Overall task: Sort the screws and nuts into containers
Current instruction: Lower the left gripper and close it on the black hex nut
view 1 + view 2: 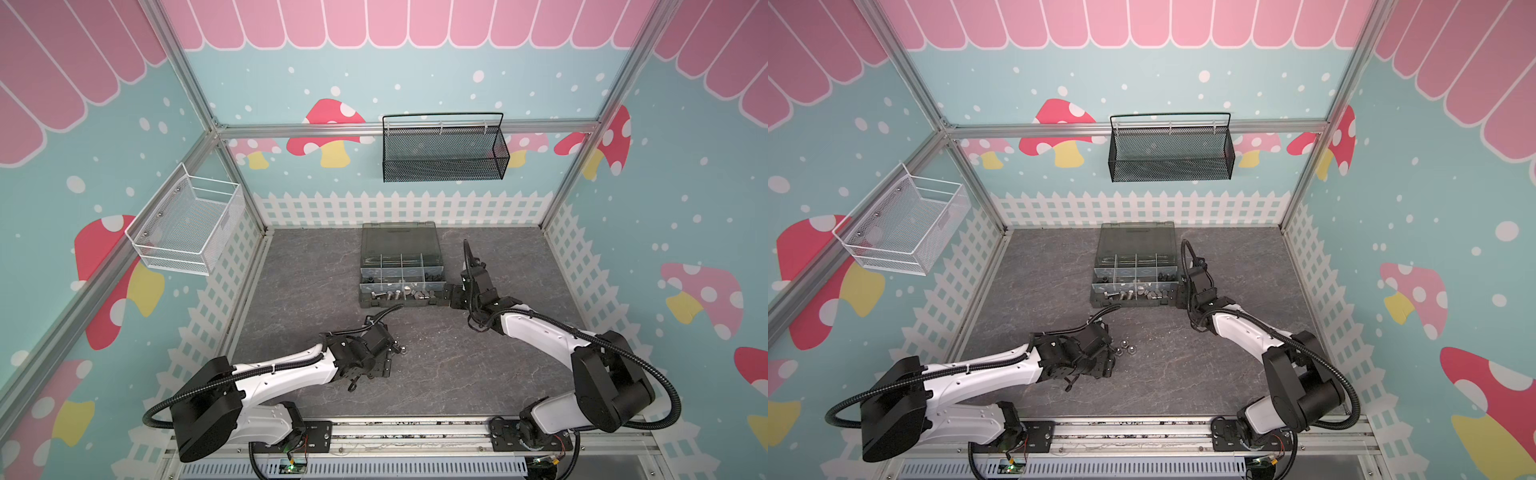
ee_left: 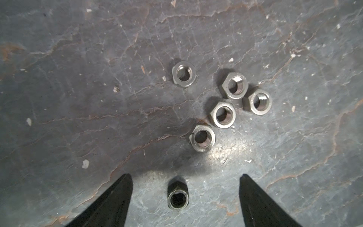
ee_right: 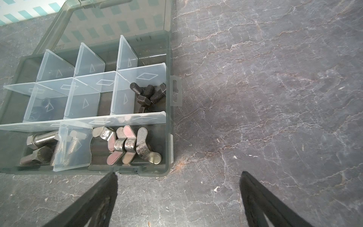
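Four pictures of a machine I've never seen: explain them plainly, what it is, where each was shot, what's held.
It is two robot arms at a grey table. Two pictures look down on the whole scene; two come from cameras on the arms' wrists. The left pincer stands open around a dark nut on the table, five silver nuts nearby. The right pincer hangs open, empty, beside a divided box holding black screws, wing nuts and silver screws. Nothing is held.

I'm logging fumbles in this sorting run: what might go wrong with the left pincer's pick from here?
The dark nut lies loose between the left pincer's open jaws; it may squirt out when squeezed. The silver nuts cluster close by and could get knocked. The right pincer hangs at the organiser case's corner and might bump it.
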Controlling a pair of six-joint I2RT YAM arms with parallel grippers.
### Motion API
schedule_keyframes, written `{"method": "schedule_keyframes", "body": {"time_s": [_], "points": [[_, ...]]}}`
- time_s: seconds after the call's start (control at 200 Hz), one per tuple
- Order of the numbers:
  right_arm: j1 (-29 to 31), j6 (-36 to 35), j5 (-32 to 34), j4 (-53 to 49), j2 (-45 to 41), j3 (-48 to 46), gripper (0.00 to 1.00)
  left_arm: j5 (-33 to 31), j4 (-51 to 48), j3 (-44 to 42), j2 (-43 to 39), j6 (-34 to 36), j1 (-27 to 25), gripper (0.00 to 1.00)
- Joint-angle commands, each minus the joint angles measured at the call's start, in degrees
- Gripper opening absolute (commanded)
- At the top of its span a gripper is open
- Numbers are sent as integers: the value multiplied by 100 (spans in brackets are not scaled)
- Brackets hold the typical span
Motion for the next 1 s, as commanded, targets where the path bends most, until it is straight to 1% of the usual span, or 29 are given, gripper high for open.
{"method": "schedule_keyframes", "body": {"time_s": [0.0,0.21,0.335,0.485,0.59,0.655,0.775,0.88,0.996], "points": [[-16,73,7,-5,29,-39,98,9,-415,214,210,-186,-98,75],[-16,90,1,-5,74,-19,98,59,-741,316,541,-140,-164,59],[-21,109,-23,-5,91,-20,98,110,-799,413,749,-102,-181,54],[-21,90,20,-24,80,-35,98,167,-800,455,940,-87,-195,49],[-22,93,21,-16,83,-31,98,251,-794,477,1036,-94,-191,43],[-18,97,18,-16,98,-35,98,300,-799,462,1067,-96,-198,42],[-17,94,25,-14,131,-28,98,306,-814,455,1100,-78,-199,34],[-23,107,1,-9,139,-13,98,318,-810,460,1102,-90,-199,24],[-19,113,13,-14,142,-37,98,301,-819,507,1111,-98,-199,19]]}}
